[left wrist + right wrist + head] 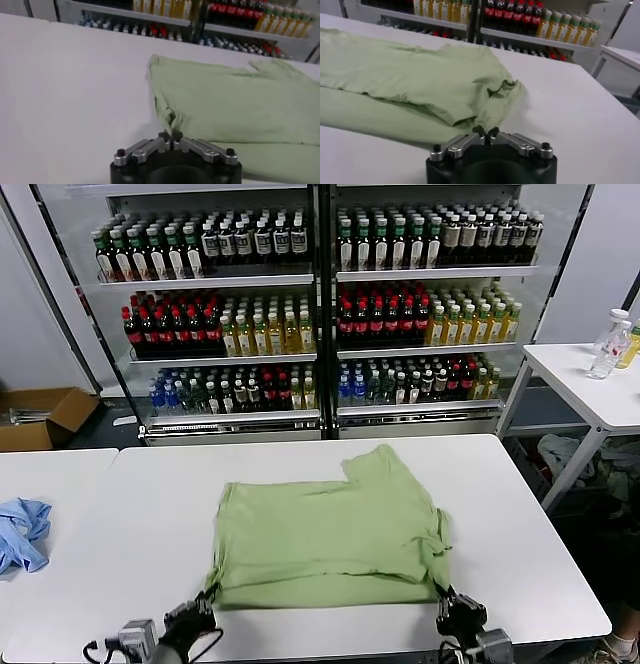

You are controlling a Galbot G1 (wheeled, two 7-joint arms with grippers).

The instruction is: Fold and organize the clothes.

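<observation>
Shirt (330, 534) spread flat mid-counter (150, 504), near corners pinched in closed left hand (190, 621) and right hand (455, 612). Bottle shelves (320, 314) behind; blue cloth (22, 532) far left.

I see a plain pastel-green soft fabric shirt (330, 534) on the white tabletop (150, 514), a crumpled light-blue cloth (20, 534) at nine o'clock, and red, yellow and dark bottles (300, 314) at twelve.

Glass-fronted drinks coolers (320, 304) line the back wall — white tables (150, 484) in front, a cardboard box (40, 416) on the floor.
</observation>
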